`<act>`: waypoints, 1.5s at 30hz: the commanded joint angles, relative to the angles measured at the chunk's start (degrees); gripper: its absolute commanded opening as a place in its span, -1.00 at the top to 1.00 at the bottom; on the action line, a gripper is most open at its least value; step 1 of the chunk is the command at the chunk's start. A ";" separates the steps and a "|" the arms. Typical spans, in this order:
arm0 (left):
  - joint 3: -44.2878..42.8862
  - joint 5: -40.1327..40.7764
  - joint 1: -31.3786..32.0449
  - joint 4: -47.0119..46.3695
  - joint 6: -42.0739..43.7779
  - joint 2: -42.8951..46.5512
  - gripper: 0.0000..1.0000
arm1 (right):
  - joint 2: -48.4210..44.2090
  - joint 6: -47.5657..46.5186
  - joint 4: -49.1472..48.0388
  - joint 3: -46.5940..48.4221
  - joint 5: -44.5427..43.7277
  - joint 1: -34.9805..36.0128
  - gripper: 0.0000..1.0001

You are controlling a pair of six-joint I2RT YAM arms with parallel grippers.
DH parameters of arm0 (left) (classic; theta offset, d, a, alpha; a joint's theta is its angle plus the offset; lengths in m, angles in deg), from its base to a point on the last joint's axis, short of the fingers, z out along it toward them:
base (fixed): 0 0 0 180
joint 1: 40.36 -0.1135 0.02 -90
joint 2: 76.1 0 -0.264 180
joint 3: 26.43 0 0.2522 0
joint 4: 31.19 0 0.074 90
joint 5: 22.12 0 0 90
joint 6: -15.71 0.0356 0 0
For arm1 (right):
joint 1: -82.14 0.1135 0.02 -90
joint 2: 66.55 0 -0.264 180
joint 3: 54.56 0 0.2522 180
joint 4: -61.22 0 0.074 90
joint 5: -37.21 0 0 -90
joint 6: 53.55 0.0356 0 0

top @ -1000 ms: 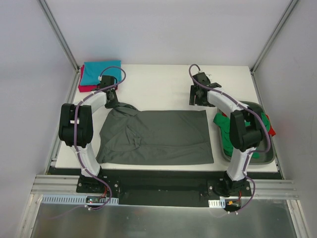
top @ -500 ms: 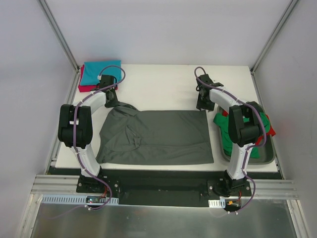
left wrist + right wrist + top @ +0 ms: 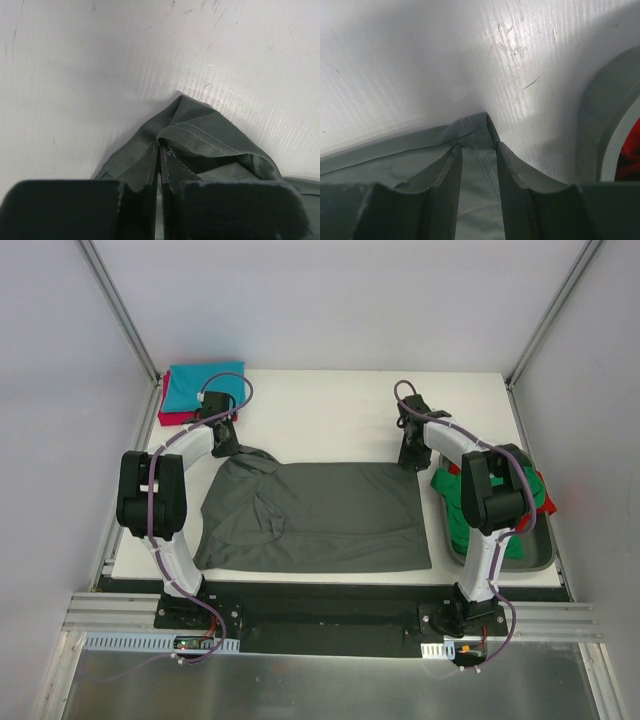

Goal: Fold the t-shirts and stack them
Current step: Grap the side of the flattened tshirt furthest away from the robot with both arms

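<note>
A dark grey t-shirt [image 3: 320, 515] lies spread flat on the white table. My left gripper [image 3: 225, 445] is at its far left corner and is shut on a bunched fold of the grey cloth [image 3: 210, 135]; the jaws [image 3: 161, 145] pinch it tight. My right gripper [image 3: 410, 458] is low at the shirt's far right corner. Its jaws [image 3: 477, 147] stand apart and straddle the hemmed corner [image 3: 475, 127], which lies flat between them. A folded stack, teal on red [image 3: 200, 388], sits at the far left corner of the table.
A grey bin [image 3: 540, 555] at the right edge holds crumpled green and red shirts [image 3: 470, 505]. Its rim [image 3: 600, 110] is just right of my right gripper, with red cloth [image 3: 630, 145] inside. Frame posts stand at the far corners.
My right gripper has moved slightly toward the near side, from the bare table down onto the shirt's far right corner. The left gripper has kept its hold and place.
</note>
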 commanded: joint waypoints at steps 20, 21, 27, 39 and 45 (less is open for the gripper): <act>0.36 -0.31 -0.66 -0.43 -0.09 3.30 1.00 | 0.90 -1.46 -1.50 2.31 2.23 -2.08 0.43; 0.36 -0.31 -0.66 -0.42 0.00 3.30 1.00 | 0.72 -1.64 -1.77 2.49 2.50 -2.42 0.43; 0.36 -0.48 -0.84 -0.43 0.00 3.30 1.00 | 2.38 -2.17 -2.30 4.33 5.74 -2.87 0.42; 0.27 -0.74 -1.10 -0.42 -0.09 3.03 1.00 | 3.27 -1.64 -1.24 2.58 3.73 -2.87 0.46; 0.36 -2.50 -1.10 -0.42 0.09 3.12 1.00 | 4.41 -2.52 -2.30 3.63 1.97 -2.87 0.77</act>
